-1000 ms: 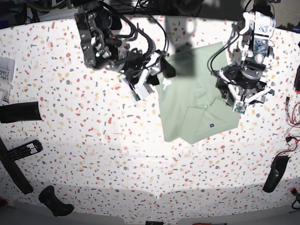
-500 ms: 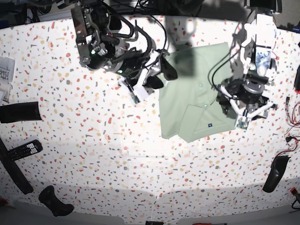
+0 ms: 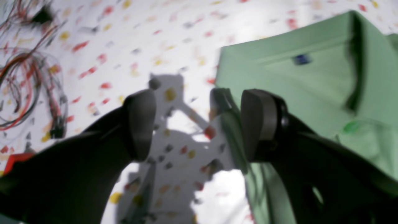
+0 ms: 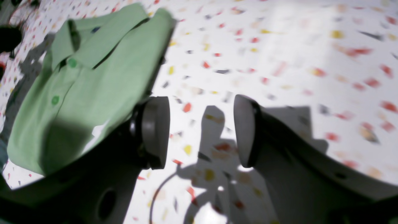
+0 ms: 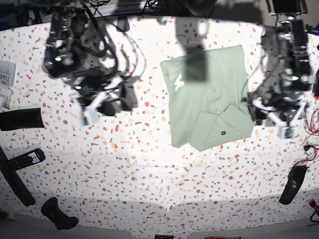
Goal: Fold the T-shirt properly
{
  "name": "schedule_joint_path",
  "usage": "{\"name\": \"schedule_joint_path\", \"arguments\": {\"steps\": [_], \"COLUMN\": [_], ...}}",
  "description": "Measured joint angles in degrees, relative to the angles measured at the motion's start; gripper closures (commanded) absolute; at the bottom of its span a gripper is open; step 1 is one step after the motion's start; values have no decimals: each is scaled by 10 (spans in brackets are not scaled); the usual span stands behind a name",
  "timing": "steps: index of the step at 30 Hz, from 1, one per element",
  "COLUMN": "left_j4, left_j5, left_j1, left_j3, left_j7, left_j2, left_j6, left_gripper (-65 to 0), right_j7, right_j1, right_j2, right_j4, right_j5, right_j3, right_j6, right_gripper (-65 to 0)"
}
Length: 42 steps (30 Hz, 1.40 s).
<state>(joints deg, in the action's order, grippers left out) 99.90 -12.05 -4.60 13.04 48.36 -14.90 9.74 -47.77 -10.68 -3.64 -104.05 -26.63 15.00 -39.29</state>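
Both grippers now off T-shirt

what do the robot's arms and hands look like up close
Both arms are black and white with exposed black cables. The left hand has two matte black fingers ending in rounded grey oval pads. The right hand has two black fingers, with similar grey pads.

Both arms are black metal with white brackets and looping black cables; a small green light glows on each. The left gripper has dark, matte fingers with rounded grey pads. The right gripper has two black fingers, both with oval grey pads.
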Motion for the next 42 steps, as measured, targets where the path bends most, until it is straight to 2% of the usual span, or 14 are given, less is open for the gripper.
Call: {"name": "schedule_joint_path", "arguments": {"steps": [3, 5, 10, 13, 18, 24, 35, 40, 41, 42], "left_j4": [1, 11, 88, 159, 244, 301, 307, 290, 272, 249], "left_j5": [-31, -38, -57, -59, -59, -17, -15, -54, -66, -73], "left_j1": [-9, -32, -116, -160, -246, -363, -557, -624, -628, -627], "left_j3": [48, 70, 111, 118, 122, 122, 122, 122, 122, 122], "left_j7": [26, 23, 27, 25, 27, 42, 38, 37, 31, 30], "left_j2": [0, 2, 1, 1, 1, 0, 0, -1, 0, -1], "left_j6": [84, 114, 113, 114, 115, 114, 115, 116, 121, 140], "left_gripper": [-393, -393, -393, -393, -393, -393, -393, -393, -393, -393], "right_j7": [-51, -71, -100, -106, -145, -154, -173, -175, -174, -172], "right_j1": [-2, -6, -48, -90, -170, -275, -435, -489, -493, -495], "right_j2": [-11, -29, -60, -62, -62, -62, -64, -64, -64, -64], "right_j4": [-34, -57, -103, -121, -150, -198, -205, -205, -202, -194], "right_j5": [-39, -65, -90, -97, -146, -154, -157, -195, -195, -195], "right_j3": [38, 59, 108, 130, 168, 228, 374, 371, 367, 361], "right_j6": [-1, -2, -4, -3, -4, -4, -4, -4, -4, -4], "right_gripper": [-314, -314, -314, -314, -314, -314, -314, -314, -314, -314]}}
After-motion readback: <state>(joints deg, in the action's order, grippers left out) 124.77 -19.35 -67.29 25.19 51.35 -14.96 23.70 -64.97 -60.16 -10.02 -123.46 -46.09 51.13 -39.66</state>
